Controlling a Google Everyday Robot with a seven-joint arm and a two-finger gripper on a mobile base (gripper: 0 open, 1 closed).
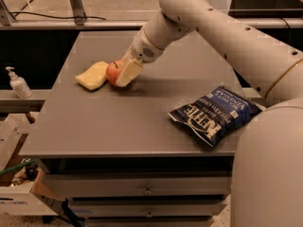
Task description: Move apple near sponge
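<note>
The red apple (113, 72) with a short dark stem sits low at the grey table (118, 122), touching or almost touching the right edge of the flat pale yellow sponge (93, 75). My gripper (124, 73) reaches in from the upper right and is opening to let go of the apple; one cream-coloured finger (129, 72) covers its right side, the other finger is hidden behind it. I cannot tell whether the apple rests on the tabletop or hangs just above it.
A dark blue chip bag (215, 113) lies at the table's right front. My white arm (222, 32) crosses the back right. A hand-sanitiser bottle (18, 83) stands on a ledge to the left; cardboard boxes (14, 183) sit on the floor left.
</note>
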